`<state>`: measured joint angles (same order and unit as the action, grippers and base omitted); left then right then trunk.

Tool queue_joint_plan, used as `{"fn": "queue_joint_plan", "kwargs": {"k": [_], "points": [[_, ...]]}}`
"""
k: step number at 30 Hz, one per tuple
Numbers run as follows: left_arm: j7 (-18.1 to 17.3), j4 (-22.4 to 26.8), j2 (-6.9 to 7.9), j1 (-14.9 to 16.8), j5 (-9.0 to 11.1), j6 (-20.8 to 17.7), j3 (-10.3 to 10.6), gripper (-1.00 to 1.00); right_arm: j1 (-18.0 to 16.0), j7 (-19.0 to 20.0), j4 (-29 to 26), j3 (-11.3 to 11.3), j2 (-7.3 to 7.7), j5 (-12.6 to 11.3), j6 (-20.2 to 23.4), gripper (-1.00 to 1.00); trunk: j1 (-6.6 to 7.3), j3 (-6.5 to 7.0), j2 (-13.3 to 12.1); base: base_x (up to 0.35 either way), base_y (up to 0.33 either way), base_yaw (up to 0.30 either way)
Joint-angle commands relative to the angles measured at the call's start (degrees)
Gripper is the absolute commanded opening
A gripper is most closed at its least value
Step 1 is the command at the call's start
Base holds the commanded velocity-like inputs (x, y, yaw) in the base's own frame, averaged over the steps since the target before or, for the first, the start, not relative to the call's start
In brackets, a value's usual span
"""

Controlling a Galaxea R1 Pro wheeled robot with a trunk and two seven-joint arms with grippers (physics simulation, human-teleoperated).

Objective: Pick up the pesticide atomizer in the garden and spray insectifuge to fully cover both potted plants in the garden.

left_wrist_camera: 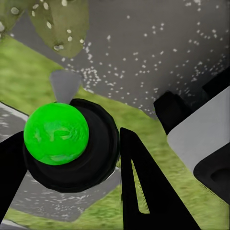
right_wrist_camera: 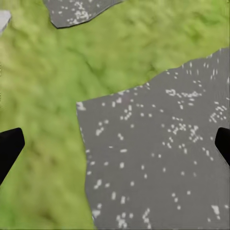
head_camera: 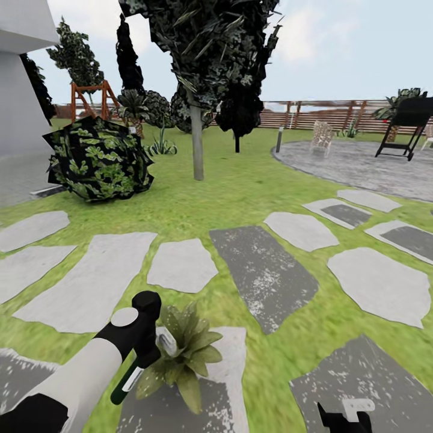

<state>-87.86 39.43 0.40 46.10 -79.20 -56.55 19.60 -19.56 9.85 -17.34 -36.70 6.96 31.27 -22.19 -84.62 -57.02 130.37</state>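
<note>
From the head view, the left end effector (head_camera: 144, 352) is clenched on the pesticide atomizer with a dark green handle and silver nozzle (head_camera: 133, 374), held just beside one small potted plant, a rosette of pointed green leaves (head_camera: 183, 355), which stands on a grey speckled stepping stone (head_camera: 180, 409) in the lawn. The pot itself is hidden under the leaves. The left wrist view adds what the head camera cannot resolve: the atomizer's bright green round cap (left_wrist_camera: 56, 133) in a black collar, a black finger (left_wrist_camera: 143, 191) beside it, and tiny whitish insectifuge specks (left_wrist_camera: 52, 28) on a green leaf above. One potted plant is visible; I count one atomizer.

The right end effector (head_camera: 346, 418) appears at the lower edge of the head view. The right wrist view shows its two black fingertips (right_wrist_camera: 8, 148) spread wide and released, over grass and another dark speckled stone (right_wrist_camera: 158, 158).

Farther off stand a large dark-leaved shrub (head_camera: 99, 157), a slatted wooden fence (head_camera: 325, 115) and a round grey patio (head_camera: 367, 165).
</note>
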Motion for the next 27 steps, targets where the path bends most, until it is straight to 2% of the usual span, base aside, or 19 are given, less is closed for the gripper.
{"fn": "queue_joint_plan", "kwargs": {"k": [1, 11, 16, 20, 27], "points": [[-0.6, 0.1, 0.04, 0.0, -0.4, -0.6, 0.2, -1.0, 0.0, 0.5, 0.0, -0.5, -0.02, 0.2, -0.2, 1.0, -0.01, -0.05, 0.0, 0.237, -0.179, 0.275], [-0.6, 0.0, 0.04, -0.2, -0.5, -0.4, 0.3, -1.0, 0.0, 0.5, 0.0, -0.5, -0.02, 0.2, -0.2, 1.0, -0.01, -0.05, 0.0, 0.158, -0.23, 0.278], [-0.6, 0.0, 0.09, -0.3, -0.7, -0.3, 0.4, -1.0, 0.0, 0.5, 0.0, -0.5, -0.02, 0.2, -0.2, 1.0, -0.01, -0.05, 0.0, 0.008, -0.27, 0.271], [-0.6, 0.0, 0.12, -0.3, -0.7, -0.4, 0.4, -1.0, 0.0, 0.5, 0.0, -0.5, -0.01, 0.2, -0.2, 1.0, -0.01, -0.05, 0.0, -0.118, -0.252, 0.051], [-0.6, 0.0, 0.21, -0.4, -0.7, -0.5, 0.4, -1.0, 0.0, 0.5, 0.0, -0.5, -0.02, 0.2, -0.2, 1.0, -0.01, -0.05, 0.0, -0.018, -0.029, 0.248]]}}
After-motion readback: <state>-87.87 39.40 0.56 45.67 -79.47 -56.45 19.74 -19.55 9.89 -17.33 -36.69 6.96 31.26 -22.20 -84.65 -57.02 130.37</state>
